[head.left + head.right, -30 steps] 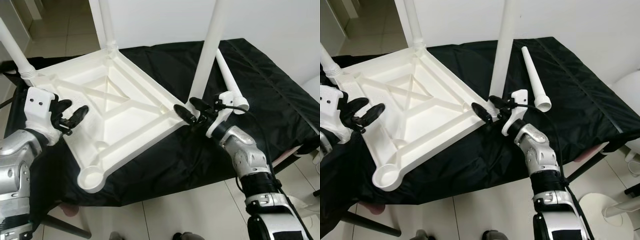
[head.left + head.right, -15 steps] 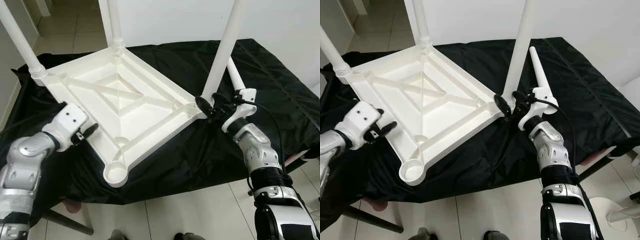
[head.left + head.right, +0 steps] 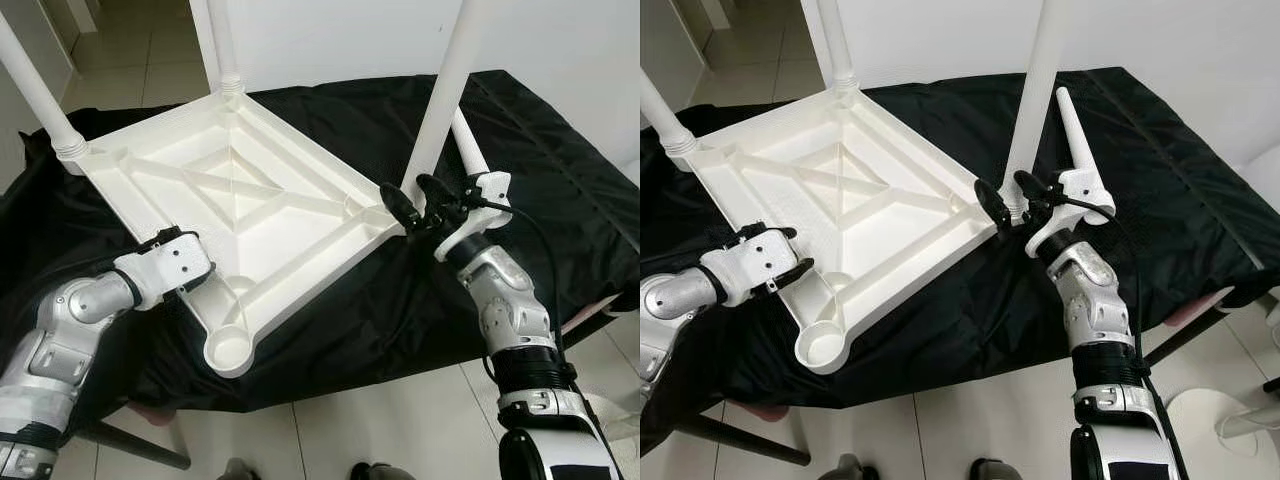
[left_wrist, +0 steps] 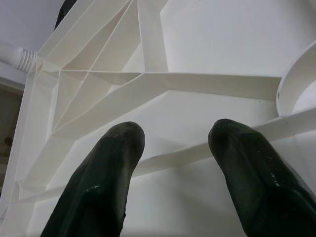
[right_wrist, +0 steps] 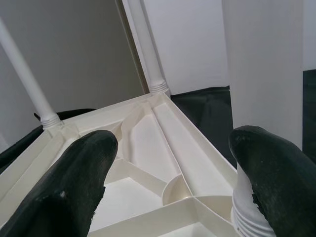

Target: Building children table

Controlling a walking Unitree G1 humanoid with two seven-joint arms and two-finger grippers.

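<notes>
Three legs stand up from the upturned white tabletop (image 3: 240,195) on the black cloth (image 3: 560,190), where the right gripper (image 3: 411,201) is beside one leg's (image 3: 440,95) base, fingers apart, and the left gripper (image 4: 170,163) spreads over the underside.

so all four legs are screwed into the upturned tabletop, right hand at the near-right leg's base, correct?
Not all four. Three legs are in; the near-left corner socket is empty, and the fourth leg lies loose on the black cloth, as the right eye view shows. The right hand is at that leg's base.
</notes>
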